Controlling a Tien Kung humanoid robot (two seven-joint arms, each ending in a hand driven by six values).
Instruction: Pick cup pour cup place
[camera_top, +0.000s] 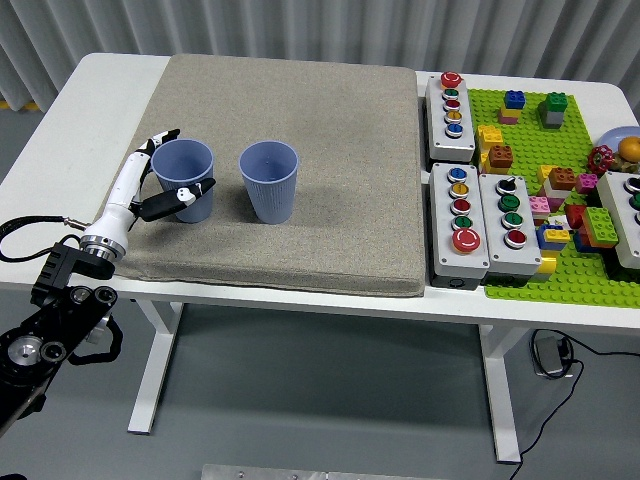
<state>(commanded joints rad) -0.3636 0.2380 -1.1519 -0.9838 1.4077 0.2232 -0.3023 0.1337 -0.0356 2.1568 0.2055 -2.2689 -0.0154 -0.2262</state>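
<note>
Two blue ribbed cups stand upright on the grey mat. The left cup sits between the fingers of my left hand, which reaches in from the lower left on a white forearm. Its fingers stretch out straight past the cup's back-left rim, apart from it. The thumb lies across the cup's front wall. The hand is open around the cup. The right cup stands free a short way to the right. I see nothing inside either cup. My right arm is out of view.
Four grey button boxes stand right of the mat. A green baseplate with several toy bricks fills the far right. The black arm base hangs below the table's near-left edge.
</note>
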